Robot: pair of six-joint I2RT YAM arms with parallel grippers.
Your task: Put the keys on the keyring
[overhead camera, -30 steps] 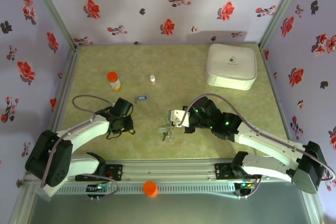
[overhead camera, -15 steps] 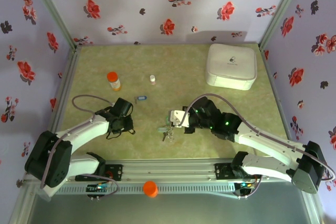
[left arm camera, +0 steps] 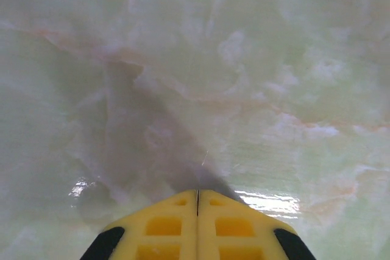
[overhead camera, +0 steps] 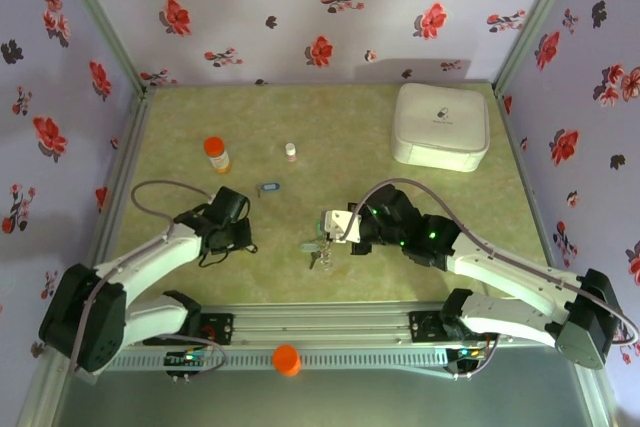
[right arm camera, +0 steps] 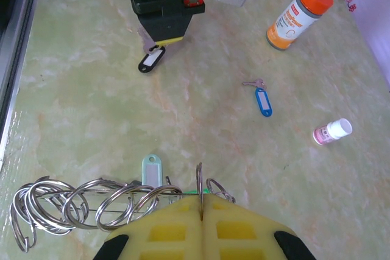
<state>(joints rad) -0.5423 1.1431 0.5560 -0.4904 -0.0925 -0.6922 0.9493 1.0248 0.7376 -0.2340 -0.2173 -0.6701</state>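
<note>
Little looks done — the right tool (right arm camera: pixel 200 204) clamps the keyring (right arm camera: pixel 109 202) beside the green key (right arm camera: pixel 152 167), the left tool (left arm camera: pixel 197 194) sits closed at the black key (right arm camera: pixel 150 61), the blue key (right arm camera: pixel 263 101) lies loose.

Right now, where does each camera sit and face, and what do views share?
Top external: above and behind the bases, looking down on the pale green marbled table; both arms, left gripper and right gripper show.
Left wrist: on the left arm, aimed down at bare table; its shut yellow fingertips show.
Right wrist: on the right arm, facing across the table toward the left gripper; its yellow fingertips pinch the silver coiled-wire keyring.
Shared: top external and right wrist both show the orange-capped plastic bottle and blue-tagged key.
</note>
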